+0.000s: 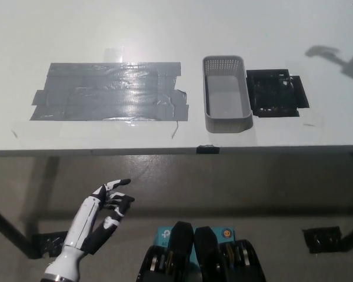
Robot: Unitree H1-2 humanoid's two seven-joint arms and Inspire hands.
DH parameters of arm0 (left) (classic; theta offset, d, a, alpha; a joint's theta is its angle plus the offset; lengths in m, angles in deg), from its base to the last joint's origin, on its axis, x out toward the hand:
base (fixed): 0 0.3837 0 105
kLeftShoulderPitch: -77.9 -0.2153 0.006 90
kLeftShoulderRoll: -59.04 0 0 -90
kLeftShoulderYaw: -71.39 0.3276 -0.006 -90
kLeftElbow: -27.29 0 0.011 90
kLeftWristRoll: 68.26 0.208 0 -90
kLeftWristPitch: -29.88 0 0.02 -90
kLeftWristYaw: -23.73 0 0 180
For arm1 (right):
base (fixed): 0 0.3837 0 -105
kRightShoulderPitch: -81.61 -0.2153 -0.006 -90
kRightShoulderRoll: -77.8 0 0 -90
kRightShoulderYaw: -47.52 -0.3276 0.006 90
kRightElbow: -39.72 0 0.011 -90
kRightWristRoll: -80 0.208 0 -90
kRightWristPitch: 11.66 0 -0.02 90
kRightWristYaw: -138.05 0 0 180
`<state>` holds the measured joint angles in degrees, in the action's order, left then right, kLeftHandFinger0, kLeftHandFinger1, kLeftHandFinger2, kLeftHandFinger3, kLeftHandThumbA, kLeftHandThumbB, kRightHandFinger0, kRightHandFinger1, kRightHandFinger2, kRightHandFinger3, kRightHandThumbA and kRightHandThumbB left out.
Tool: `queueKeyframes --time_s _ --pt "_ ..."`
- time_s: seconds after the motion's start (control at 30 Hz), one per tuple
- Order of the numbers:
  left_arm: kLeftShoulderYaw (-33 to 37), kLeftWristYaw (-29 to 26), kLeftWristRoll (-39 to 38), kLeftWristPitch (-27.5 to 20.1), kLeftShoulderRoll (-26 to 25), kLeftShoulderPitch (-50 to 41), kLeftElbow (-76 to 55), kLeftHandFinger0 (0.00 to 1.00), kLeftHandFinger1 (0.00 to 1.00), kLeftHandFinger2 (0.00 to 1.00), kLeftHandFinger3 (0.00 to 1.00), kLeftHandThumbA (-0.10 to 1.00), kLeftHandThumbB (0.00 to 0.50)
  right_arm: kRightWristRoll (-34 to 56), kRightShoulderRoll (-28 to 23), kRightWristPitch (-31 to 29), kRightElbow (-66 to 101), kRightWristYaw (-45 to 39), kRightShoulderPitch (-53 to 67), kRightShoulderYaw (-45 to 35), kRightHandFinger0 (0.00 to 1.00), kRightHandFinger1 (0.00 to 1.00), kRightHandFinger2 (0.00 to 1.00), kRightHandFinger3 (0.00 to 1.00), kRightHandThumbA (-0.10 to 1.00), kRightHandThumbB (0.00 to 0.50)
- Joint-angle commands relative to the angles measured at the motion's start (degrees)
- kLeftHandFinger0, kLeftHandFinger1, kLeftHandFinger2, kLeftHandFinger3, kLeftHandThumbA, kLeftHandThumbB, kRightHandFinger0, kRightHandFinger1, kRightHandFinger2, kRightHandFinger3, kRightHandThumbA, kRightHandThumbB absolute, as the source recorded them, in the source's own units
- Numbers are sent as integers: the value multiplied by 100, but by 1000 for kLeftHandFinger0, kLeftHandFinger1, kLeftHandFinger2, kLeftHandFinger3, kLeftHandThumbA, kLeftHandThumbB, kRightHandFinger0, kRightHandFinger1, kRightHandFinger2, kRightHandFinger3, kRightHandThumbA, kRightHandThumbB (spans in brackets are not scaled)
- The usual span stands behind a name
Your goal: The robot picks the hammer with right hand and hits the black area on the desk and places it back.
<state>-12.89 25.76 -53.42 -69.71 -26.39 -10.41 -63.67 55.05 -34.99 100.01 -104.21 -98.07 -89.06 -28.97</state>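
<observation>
left hand (103,211) open, low below desk (165,35) | right hand, hammer out of view | black area (276,94) bare

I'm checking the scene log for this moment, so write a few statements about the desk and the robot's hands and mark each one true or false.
1. The grey perforated plastic basket stands between the grey tape patch and the black square area. True.
2. The hammer lies inside the basket. False: the basket is empty and no hammer is in view; only a shadow falls on the white desk at the upper right.
3. The white left hand rests below the desk edge, holding nothing. True.
4. The black right hand is pressing on the black area. False: the right hand is out of the picture and nothing touches that area.
5. The black area lies left of the tape patch. False: it is at the right, beside the basket.
</observation>
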Motion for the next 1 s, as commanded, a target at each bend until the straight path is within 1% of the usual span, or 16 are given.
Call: queueKeyframes --time_s 0.0,0.07,0.13,0.2,0.27,0.33,0.4,0.43,0.5,0.57,0.63,0.7,0.73,0.83,0.87,0.97 --pt "-10 93 -124 -135 -69 38 -185 534 540 574 769 899 48 78 -139 45 685 133 40 88 4 524 975 875 -100 203" --pt "-20 91 -100 -77 -76 36 -236 528 537 573 765 903 43 7 -20 4 785 215 386 229 1 582 1000 814 -100 152" --pt "-28 105 -97 -39 -97 67 -257 528 538 574 765 905 44 -113 106 -255 541 345 584 447 45 662 1000 856 -100 125" --pt "-37 94 -84 -58 -108 72 -255 526 535 573 763 910 41 -281 281 -345 323 544 818 705 25 587 972 741 -100 134" --pt "-49 102 -107 -59 -121 46 -281 521 531 571 761 917 46 -285 387 -650 117 699 1043 863 27 598 963 741 -100 144" --pt "-69 112 -110 -65 -144 31 -294 523 528 565 759 932 50 -584 524 -881 -90 1040 1318 1231 53 577 829 594 -100 170" --pt "-82 123 -133 -64 -146 -7 -326 525 527 563 756 944 57 -725 665 -1010 -417 1255 1475 1501 0 467 764 664 -100 168" --pt "-85 124 -134 -59 -148 -18 -342 525 527 564 755 948 57 -874 759 -1169 -673 1493 1553 1702 0 408 703 618 -100 174" --pt "-104 107 -156 -83 -150 -56 -359 517 525 565 751 945 51 -1006 879 -1257 -1026 1712 1640 1938 0 273 618 986 -100 163" --pt "-119 99 -162 -116 -168 -40 -362 508 521 563 747 941 43 -1198 929 -1321 -1247 1846 1576 2255 0 213 590 1000 -100 156" --pt "-136 107 -187 -113 -180 -26 -358 501 517 560 744 934 31 -1235 907 -1495 -1418 1970 1464 2426 54 311 636 1000 -100 185" --pt "-146 96 -177 -107 -174 -13 -343 499 514 556 742 932 30 -1161 853 -1615 -1522 2049 1334 2458 6 254 491 996 -100 200" --pt "-151 96 -173 -90 -173 -27 -350 497 513 555 740 932 36 -1137 829 -1678 -1540 2073 1293 2474 0 176 392 840 -100 208" --pt "-158 95 -170 -126 -172 -58 -336 493 512 555 737 932 33 -1142 755 -1796 -1547 2214 1157 2530 1 216 380 491 -100 182" --pt "-160 99 -197 -155 -167 -66 -308 491 510 553 735 931 34 -1003 733 -1652 -1540 2174 1077 2398 0 118 296 337 -100 197" --pt "-149 107 -170 -138 -173 -93 -320 488 507 551 735 949 39 -936 628 -1585 -1291 2019 990 2309 0 102 331 477 -100 147"
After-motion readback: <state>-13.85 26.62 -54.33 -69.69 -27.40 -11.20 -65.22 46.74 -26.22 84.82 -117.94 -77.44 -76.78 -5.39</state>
